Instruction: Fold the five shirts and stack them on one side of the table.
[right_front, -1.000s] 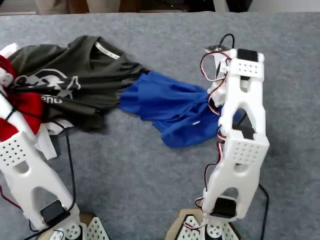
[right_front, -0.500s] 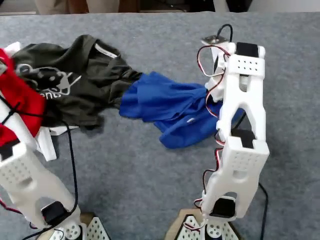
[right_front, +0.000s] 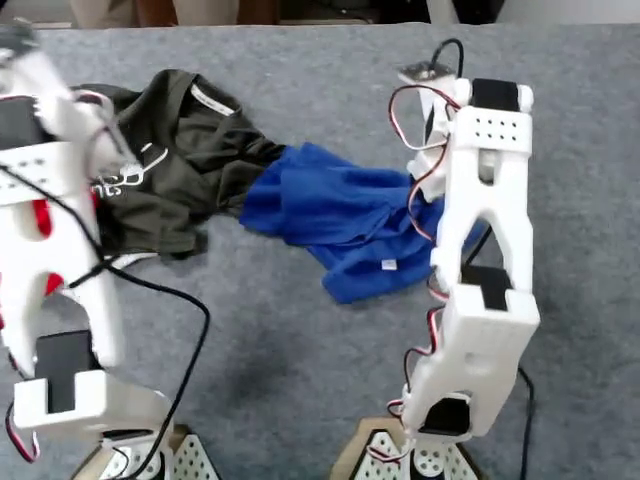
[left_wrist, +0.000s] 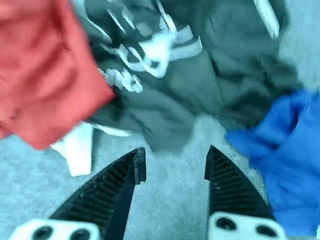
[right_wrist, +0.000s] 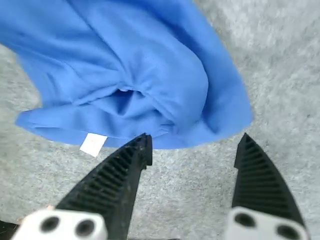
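Note:
A crumpled blue shirt (right_front: 340, 215) lies mid-table, touching a dark olive shirt (right_front: 190, 150) with white print to its left. A red shirt (right_front: 40, 215) and a white cloth (right_front: 130, 262) peek out from under the left arm (right_front: 55, 200). My left gripper (left_wrist: 175, 155) hangs open above the grey table, near the edge of the dark shirt (left_wrist: 200, 75), with the red shirt (left_wrist: 45, 70) and blue shirt (left_wrist: 285, 150) to either side. My right gripper (right_wrist: 195, 142) is open and holds nothing, just off the hem of the blue shirt (right_wrist: 125, 65).
The right arm (right_front: 485, 200) stands over the right end of the blue shirt. A white label (right_wrist: 93, 144) shows at its hem. Bare grey tabletop (right_front: 290, 360) stretches along the front and at the far right.
The left arm has swung up and away from the front edge, now over the red shirt and the dark shirt's left part. The dark shirt has bunched. The right arm rose a little.

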